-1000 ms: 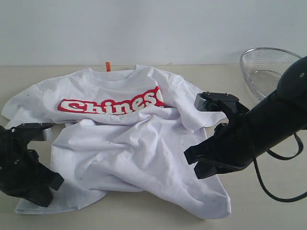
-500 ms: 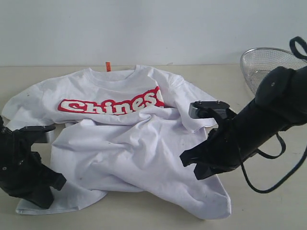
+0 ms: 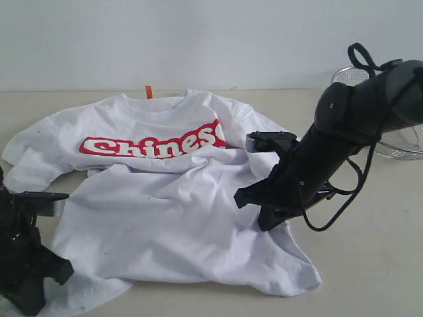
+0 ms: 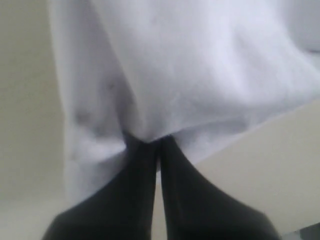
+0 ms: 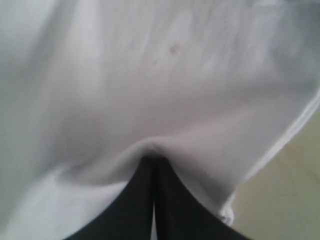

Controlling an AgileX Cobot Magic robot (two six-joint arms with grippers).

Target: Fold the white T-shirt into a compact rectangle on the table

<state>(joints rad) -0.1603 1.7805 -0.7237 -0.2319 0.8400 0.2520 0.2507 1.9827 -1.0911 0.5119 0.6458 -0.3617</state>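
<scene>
The white T-shirt (image 3: 165,218) lies wrinkled on the table (image 3: 370,264), collar at the back, with its red banner (image 3: 152,145) and orange neck tag (image 3: 149,91) showing. My left gripper (image 3: 46,281) sits at the shirt's front left corner. In the left wrist view the left gripper (image 4: 157,142) is shut with the white T-shirt (image 4: 200,75) pinched at its tips. My right gripper (image 3: 258,208) reaches over the shirt's right side. In the right wrist view the right gripper (image 5: 153,160) is shut on a ridge of the white T-shirt (image 5: 150,75).
A round wire-mesh basket (image 3: 403,142) stands at the back right, partly behind the right arm. A black cable (image 3: 344,205) loops off that arm above the table. Bare table (image 4: 25,100) borders the shirt's edge, and more table (image 5: 295,190) shows beside its hem.
The right arm has swung left and toward the shirt's middle with its pinch of cloth. The left arm has slid down toward the front edge, and the lower shirt has drawn flatter.
</scene>
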